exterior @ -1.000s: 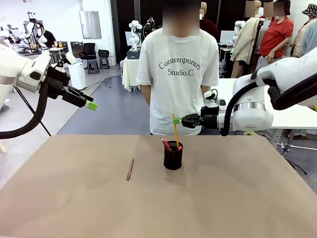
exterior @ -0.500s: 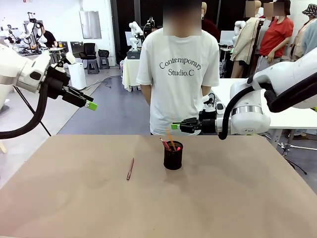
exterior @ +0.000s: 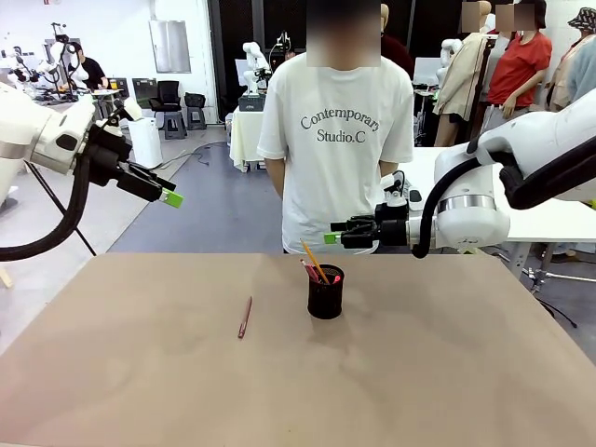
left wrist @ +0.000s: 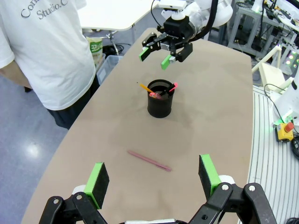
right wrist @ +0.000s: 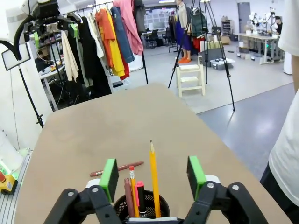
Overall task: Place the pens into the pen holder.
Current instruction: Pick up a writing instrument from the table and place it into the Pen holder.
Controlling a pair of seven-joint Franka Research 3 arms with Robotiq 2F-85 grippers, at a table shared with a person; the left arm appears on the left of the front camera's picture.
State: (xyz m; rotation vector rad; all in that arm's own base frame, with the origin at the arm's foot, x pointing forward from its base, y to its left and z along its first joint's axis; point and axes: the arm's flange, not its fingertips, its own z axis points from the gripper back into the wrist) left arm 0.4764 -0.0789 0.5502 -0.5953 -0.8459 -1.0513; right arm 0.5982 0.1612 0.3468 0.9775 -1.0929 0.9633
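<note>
**One pen left outside the holder**

The right gripper (exterior: pixel 333 232), fingers spread and empty, hangs above and just beside the pen holder (exterior: pixel 325 296), in which the yellow pencil (exterior: pixel 313 261) leans. The reddish-brown pen (exterior: pixel 245 317) lies flat on the table (exterior: pixel 419 372), left of the holder and on the side of the left gripper (left wrist: pixel 153 177), which is likewise spread and empty. The pen's length runs nearly along that gripper's closing line, so a wrist turn seems needed.

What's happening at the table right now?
The right gripper hangs open over the black mesh pen holder, where the yellow pencil stands loose, leaning among other pens. One reddish-brown pen lies on the table to the holder's left. The left gripper hangs open, raised well off to that side. The person stands at the far edge.
</note>
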